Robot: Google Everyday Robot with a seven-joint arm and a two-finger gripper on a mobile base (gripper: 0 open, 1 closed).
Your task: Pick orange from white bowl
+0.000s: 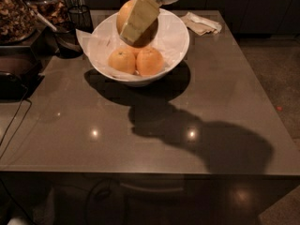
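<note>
3 smaller oranges [136,61] lie in the white bowl [181,42]; above the bowl's far side the gripper [137,27] clamps the orange [123,13], held clear of them.

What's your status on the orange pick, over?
Gripper shut on orange, held over bowl. Three smaller oranges lie in bowl beneath. Nothing seen blocking the way up.

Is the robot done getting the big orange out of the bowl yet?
Almost. Done: the gripper is shut on the big orange. In hand: it holds the orange up over the white bowl, above the three smaller oranges lying inside. Left: probably just carrying it away from the bowl.
</note>
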